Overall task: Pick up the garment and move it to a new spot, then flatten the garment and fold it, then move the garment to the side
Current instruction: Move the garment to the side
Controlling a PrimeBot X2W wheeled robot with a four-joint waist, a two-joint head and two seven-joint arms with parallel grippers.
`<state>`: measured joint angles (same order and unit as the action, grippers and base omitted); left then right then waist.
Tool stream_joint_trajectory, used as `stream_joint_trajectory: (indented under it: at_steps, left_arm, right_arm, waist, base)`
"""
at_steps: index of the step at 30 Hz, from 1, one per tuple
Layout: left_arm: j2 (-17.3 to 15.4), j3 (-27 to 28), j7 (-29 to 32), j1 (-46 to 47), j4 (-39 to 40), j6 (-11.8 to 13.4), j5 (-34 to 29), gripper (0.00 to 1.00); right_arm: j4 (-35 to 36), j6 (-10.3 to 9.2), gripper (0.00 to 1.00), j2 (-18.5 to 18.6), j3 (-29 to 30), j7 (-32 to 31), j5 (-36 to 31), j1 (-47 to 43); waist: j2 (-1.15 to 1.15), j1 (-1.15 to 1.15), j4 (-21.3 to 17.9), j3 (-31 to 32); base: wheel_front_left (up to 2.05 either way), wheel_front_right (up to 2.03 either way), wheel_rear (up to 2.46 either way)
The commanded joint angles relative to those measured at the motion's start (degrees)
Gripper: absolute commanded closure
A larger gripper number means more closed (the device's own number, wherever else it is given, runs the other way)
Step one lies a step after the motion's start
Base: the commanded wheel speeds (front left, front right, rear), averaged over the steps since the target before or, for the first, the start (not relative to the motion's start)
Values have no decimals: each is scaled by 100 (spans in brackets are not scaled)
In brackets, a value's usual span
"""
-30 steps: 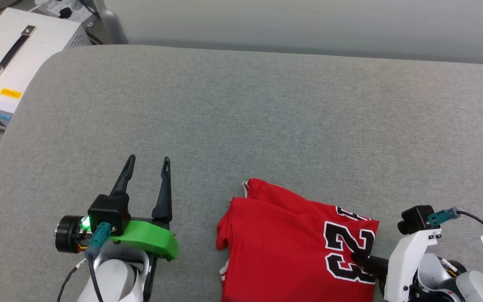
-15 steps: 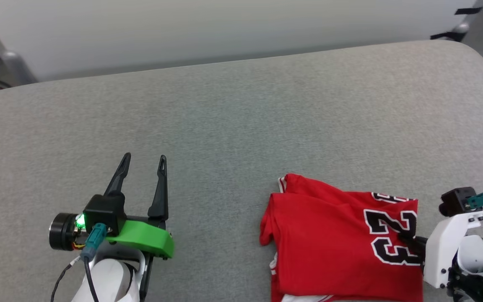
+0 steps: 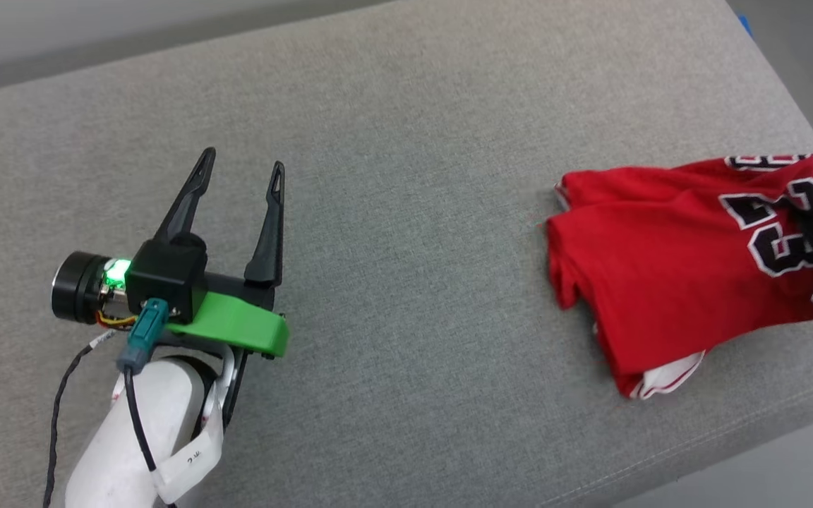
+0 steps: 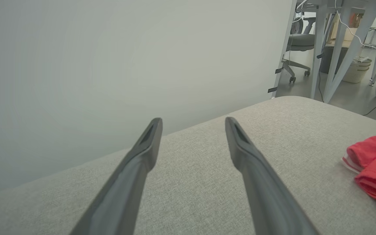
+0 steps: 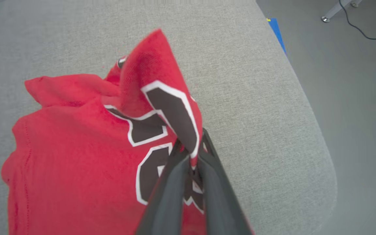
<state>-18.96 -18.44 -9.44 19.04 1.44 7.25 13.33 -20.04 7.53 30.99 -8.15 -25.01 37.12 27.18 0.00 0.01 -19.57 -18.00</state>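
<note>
The right gripper (image 5: 191,148) pinches the red garment (image 3: 660,268) (folded, number showing) by the right edge of the grey cushioned surface (image 3: 406,141); the left gripper (image 3: 241,162), fingers spread, hovers well apart toward the left.

Grey fabric cushion (image 3: 406,141) seen with rounded corner. Pale wall (image 4: 109,58) set behind it. Office chair (image 4: 300,40), white frame legs (image 4: 338,49), baskets (image 4: 353,69) seen beyond. Blue strip (image 5: 276,30), black cable (image 5: 361,27) laid on grey floor (image 5: 354,98).

grey fabric surface (image 3: 406,212), pale wall (image 4: 109,65), grey floor (image 5: 354,81), office chair (image 4: 300,40), table legs (image 4: 317,49)
</note>
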Motion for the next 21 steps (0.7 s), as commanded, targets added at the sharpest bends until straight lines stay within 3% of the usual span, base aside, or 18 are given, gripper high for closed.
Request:
stream_joint_trajectory:
  at_steps: [1, 6, 19, 20, 21]
  left_arm:
    - [-61, -22, 40, 132, 49, -42, -52, 0]
    - [-106, -111, 190, 466, 208, -111, -141, 0]
    - [-162, -290, 404, 1191, 730, -242, -336, 0]
    - [-166, -297, 394, 1224, 738, -252, -328, 0]
    - [-165, -298, 387, 1237, 731, -254, -320, 0]
  right_arm:
    - [-163, -4, 100, 88, 63, 132, -76, 234]
    - [-817, -4, 100, 402, 184, 634, -261, 936]
    - [-2388, -4, 100, 715, 454, 1859, -496, 1976]
    - [-2599, -4, 26, 659, 407, 2043, -478, 2026]
    - [-2702, -4, 0, 637, 361, 2165, -501, 2055]
  waist:
    - [0, -1, -359, -741]
    - [0, -1, -263, -1155]
    - [0, -1, 42, -2079]
    - [0, -1, 59, -2122]
    - [0, -1, 67, -2140]
  base:
    - [0, 0, 0]
    - [0, 0, 0]
    - [0, 0, 0]
    - [0, 0, 0]
    - [0, 0, 0]
